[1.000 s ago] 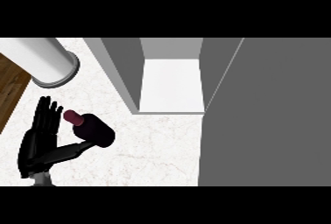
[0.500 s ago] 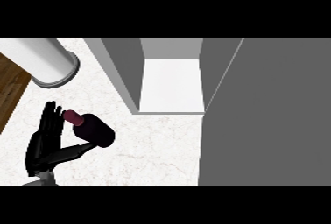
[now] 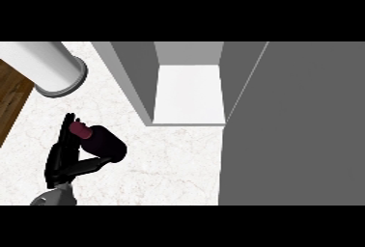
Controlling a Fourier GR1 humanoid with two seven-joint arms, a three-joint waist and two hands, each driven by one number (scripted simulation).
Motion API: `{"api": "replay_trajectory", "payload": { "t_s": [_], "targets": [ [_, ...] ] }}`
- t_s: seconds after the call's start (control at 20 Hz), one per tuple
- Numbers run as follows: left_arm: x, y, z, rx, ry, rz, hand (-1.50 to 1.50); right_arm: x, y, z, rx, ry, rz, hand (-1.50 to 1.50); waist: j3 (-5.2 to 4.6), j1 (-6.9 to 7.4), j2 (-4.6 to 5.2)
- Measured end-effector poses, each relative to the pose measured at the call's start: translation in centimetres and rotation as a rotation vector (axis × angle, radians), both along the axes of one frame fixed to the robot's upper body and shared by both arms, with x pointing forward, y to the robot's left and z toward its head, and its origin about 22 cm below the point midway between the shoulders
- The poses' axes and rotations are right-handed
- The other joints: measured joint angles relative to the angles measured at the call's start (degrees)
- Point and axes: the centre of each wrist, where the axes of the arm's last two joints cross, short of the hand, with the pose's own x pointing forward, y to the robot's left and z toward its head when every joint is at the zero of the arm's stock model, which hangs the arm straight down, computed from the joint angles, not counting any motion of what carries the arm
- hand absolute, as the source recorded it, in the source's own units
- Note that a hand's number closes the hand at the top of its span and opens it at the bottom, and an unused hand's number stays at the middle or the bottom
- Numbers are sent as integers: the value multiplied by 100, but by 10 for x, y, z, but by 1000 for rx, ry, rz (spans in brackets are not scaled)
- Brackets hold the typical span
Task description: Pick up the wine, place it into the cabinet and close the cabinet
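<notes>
Head view, looking steeply down on the counter (image 3: 171, 164), white and faintly marbled.

Wine bottle (image 3: 100, 140): dark body, reddish-purple neck pointing toward 10 o'clock; it sits on the counter at about 8 o'clock from the view's centre, well apart from the cabinet; whether it stands upright or leans cannot be told from this angle.

Only one hand (image 3: 63, 157) shows, black, entering from the lower edge at 7 o'clock on a grey forearm (image 3: 55, 197); which arm it belongs to is not certain from this view alone, but it lies on the left side of the view, so logged as left hand. Fingers (image 3: 60, 144) run straight and close together up the bottle's 9 o'clock side, reaching the neck; thumb (image 3: 92, 165) stretches under the bottle at its 6 o'clock side; the bottle lies in the fork between them; contact looks likely, curling around it is not seen.

Cabinet (image 3: 189, 91): open, at 12 o'clock; white floor inside, grey side walls; its grey door (image 3: 299, 125) fills the view from 1 to 5 o'clock.

White pillar (image 3: 44, 65) at 10 o'clock; strip of brown wood floor (image 3: 10, 101) at 9 o'clock.
</notes>
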Motion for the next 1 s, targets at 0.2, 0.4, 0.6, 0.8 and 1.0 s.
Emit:
{"api": "replay_trajectory", "payload": {
  "t_s": [0.2,0.4,0.6,0.8,1.0],
  "targets": [
    [3,5,-10,-8,10,-12,-150,-4,4,-3,6,-3,1,-150,-1,-3,-1],
    [-1,2,-27,-16,22,-10,-150,-7,4,-4,-1,-2,1,-150,0,-5,-1],
    [-6,-3,-44,-29,16,-3,-150,-6,0,-1,-14,-7,-14,-150,-2,-6,0],
    [2,-2,-54,-74,6,1,-150,-7,-1,-3,-19,-6,-13,-150,-4,-22,5],
    [-1,2,-61,-127,-14,-10,-150,-1,-3,-6,-18,-9,-17,-150,-3,-16,6]
  ]
}}
